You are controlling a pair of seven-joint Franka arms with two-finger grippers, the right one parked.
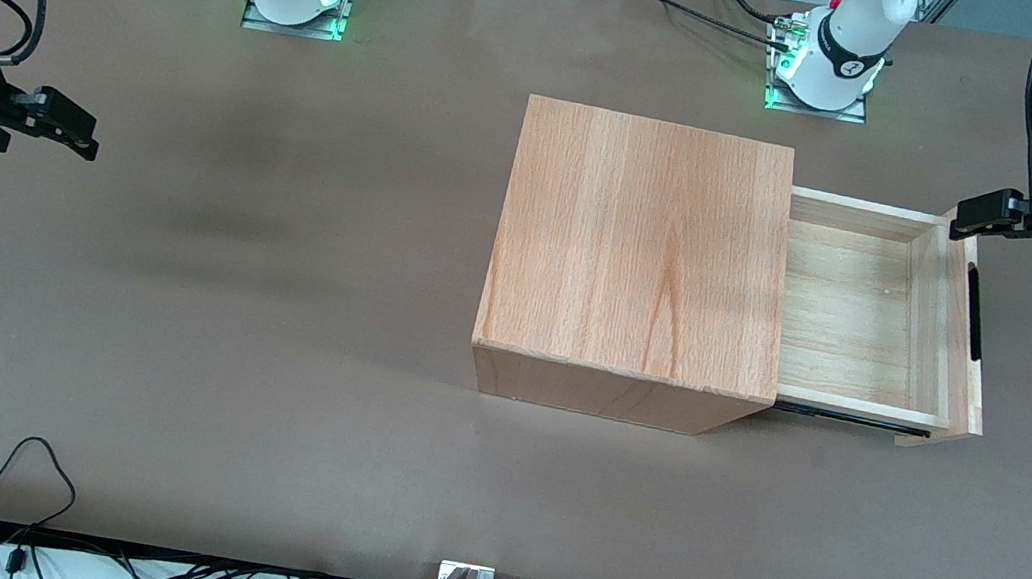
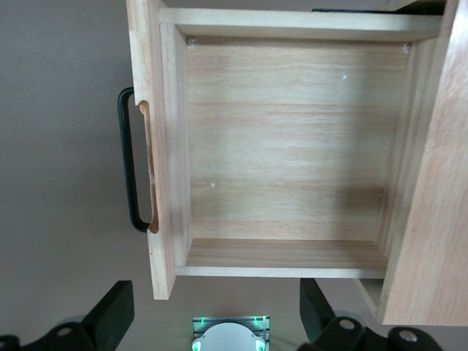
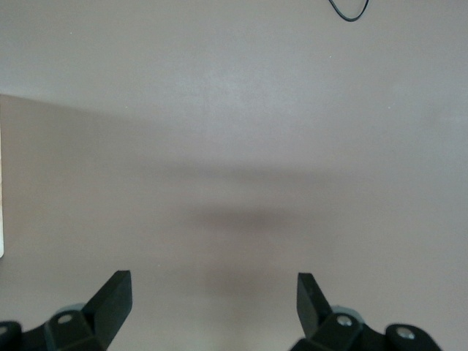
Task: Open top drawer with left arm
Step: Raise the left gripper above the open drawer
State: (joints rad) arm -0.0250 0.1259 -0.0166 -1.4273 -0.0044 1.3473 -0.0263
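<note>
The cabinet (image 1: 639,256) sits right of centre in the front view, on the brown worktop (image 1: 216,338). The top drawer (image 1: 876,315) juts out toward the working arm's end — a shallow, pale-planked tray, empty, with the slim black handle (image 1: 977,314) on its thick front panel. Farther up at the right edge, the left arm's gripper (image 1: 965,216) hovers clear of the handle, fingers (image 2: 113,311) spread wide and holding nothing — the pull looks done.

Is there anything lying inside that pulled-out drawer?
No. The left wrist view looks straight into the top drawer and shows only its bare plank floor, while the open end effector hovers above it, holding nothing.
</note>
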